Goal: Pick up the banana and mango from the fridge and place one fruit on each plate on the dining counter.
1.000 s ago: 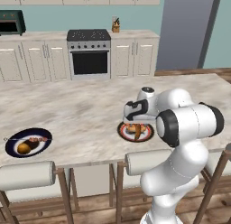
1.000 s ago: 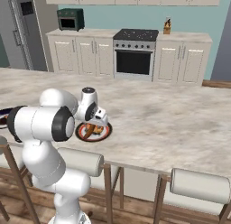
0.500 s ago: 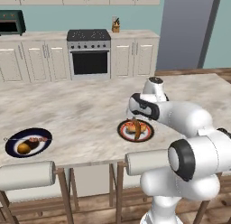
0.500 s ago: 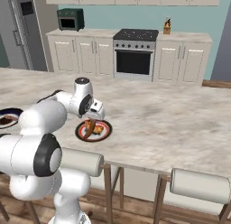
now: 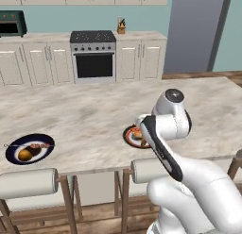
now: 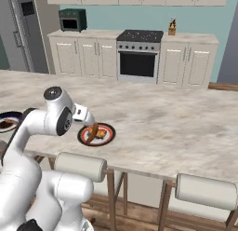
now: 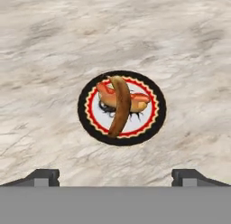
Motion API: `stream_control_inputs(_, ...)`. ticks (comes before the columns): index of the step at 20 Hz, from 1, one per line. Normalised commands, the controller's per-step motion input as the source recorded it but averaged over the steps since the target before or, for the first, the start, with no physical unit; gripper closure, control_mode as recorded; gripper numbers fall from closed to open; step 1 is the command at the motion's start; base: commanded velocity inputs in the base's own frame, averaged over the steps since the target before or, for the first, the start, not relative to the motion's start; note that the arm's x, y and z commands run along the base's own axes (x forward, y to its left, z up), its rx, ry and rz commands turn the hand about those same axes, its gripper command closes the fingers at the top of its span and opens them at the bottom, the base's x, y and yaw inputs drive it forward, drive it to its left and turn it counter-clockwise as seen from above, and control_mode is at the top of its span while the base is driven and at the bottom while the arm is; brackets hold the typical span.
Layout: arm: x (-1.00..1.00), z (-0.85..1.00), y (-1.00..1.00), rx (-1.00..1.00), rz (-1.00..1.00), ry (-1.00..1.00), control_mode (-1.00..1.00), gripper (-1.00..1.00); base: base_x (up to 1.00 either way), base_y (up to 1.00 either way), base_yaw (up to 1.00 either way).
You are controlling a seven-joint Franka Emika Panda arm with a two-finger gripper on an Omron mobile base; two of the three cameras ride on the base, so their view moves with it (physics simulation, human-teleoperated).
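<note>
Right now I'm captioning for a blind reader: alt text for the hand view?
A brown banana lies across a round red-rimmed plate on the marbled dining counter. The open gripper hovers above, apart from it.

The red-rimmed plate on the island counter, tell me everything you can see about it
The red-rimmed plate is small and round, with a black outer edge, a red-orange scalloped ring and a pale centre bearing a dark printed figure. It lies flat on the marbled stone counter, near the edge with the stools. A long brown banana lies across it, over an orange and red hot dog. The open tool hangs above it, touching nothing.
</note>
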Motion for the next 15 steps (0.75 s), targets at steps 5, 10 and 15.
stream_control_inputs(5,-1.00,0.64,0.00,-0.01,0.00,-0.11,-1.00,-1.00,0.00,0.00,0.00)
stream_control_inputs(10,-0.91,1.00,-0.02,0.00,-0.01,-0.01,-1.00,-1.00,0.00,0.00,0.00)
stream_control_inputs(15,-0.84,0.88,-0.04,0.03,-0.02,0.15,-1.00,-1.00,0.00,0.00,0.00)
